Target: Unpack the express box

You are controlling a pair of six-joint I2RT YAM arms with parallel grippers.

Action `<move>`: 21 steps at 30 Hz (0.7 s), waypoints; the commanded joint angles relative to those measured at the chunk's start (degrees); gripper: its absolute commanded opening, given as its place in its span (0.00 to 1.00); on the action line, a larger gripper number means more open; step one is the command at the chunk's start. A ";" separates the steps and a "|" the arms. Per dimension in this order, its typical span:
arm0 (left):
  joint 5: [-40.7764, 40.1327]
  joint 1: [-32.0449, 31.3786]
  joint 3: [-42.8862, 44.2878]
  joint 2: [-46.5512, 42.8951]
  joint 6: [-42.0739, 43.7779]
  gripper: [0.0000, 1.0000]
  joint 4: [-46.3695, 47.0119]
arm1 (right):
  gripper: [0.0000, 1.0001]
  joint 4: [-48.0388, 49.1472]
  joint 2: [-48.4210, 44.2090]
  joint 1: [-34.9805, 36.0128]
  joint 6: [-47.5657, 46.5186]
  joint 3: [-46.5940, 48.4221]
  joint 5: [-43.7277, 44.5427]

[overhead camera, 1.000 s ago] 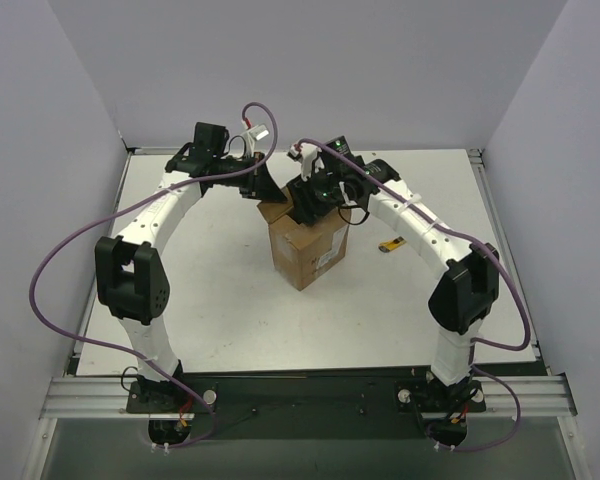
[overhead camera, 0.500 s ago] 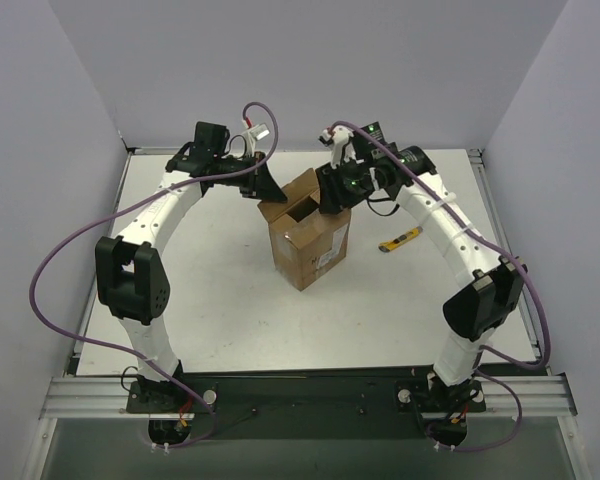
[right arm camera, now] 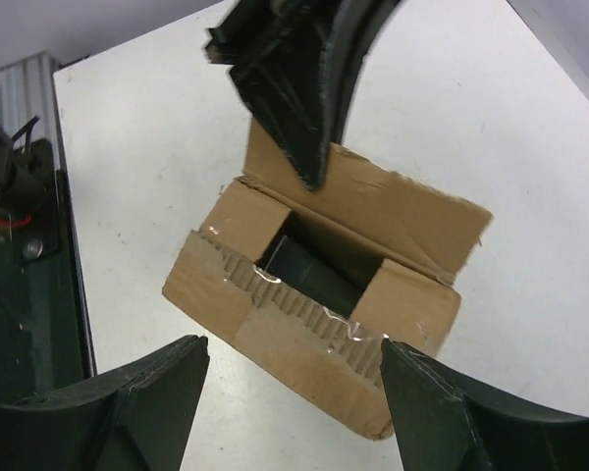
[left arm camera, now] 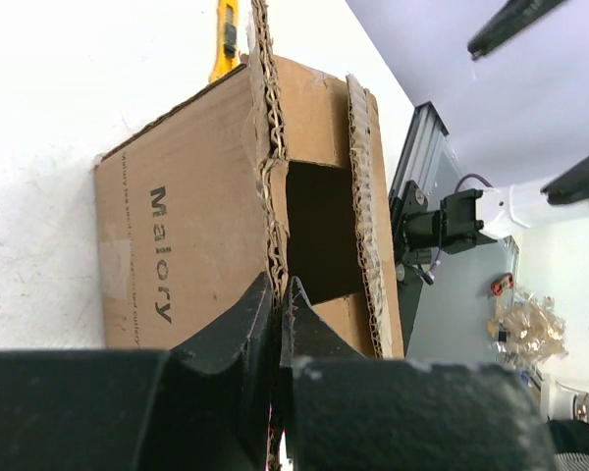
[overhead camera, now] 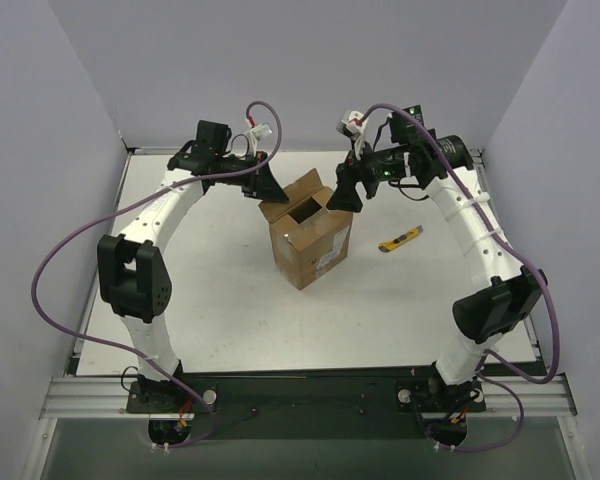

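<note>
The express box [overhead camera: 310,245] stands mid-table, brown, with a white label on its near right side and its top flaps open. My left gripper [overhead camera: 270,192] is shut on the box's back left flap. In the left wrist view the jaws [left arm camera: 278,294] pinch that flap's corrugated edge beside the box wall [left arm camera: 187,226]. My right gripper [overhead camera: 343,197] is open and empty, hovering above and to the right of the box. In the right wrist view its fingertips [right arm camera: 162,388] straddle the open box [right arm camera: 304,343], which holds a dark object [right arm camera: 314,273].
A yellow-and-black utility knife [overhead camera: 400,240] lies on the table to the right of the box; its tip shows in the left wrist view [left arm camera: 226,34]. The table's metal rail [right arm camera: 25,196] runs along the near edge.
My right gripper has drawn back out of the box top, up and to the right, and now stands open. The box's top flaps are spread open. My left gripper has kept its hold.
</note>
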 commanded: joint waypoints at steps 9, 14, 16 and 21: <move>6.16 -0.38 5.39 0.98 5.77 0.00 -1.29 | 0.72 -0.93 6.19 3.63 -10.78 3.21 -16.08; 4.94 -0.73 6.44 0.89 8.59 0.00 -3.22 | 0.70 -1.28 9.89 3.90 -10.33 4.35 -16.88; 4.58 -0.82 7.06 1.15 9.12 0.00 -3.84 | 0.68 -2.41 10.85 3.90 -11.39 4.35 -16.97; 3.01 -0.82 8.03 1.41 11.30 0.00 -4.89 | 0.62 -6.98 13.23 4.07 -13.23 6.80 -16.97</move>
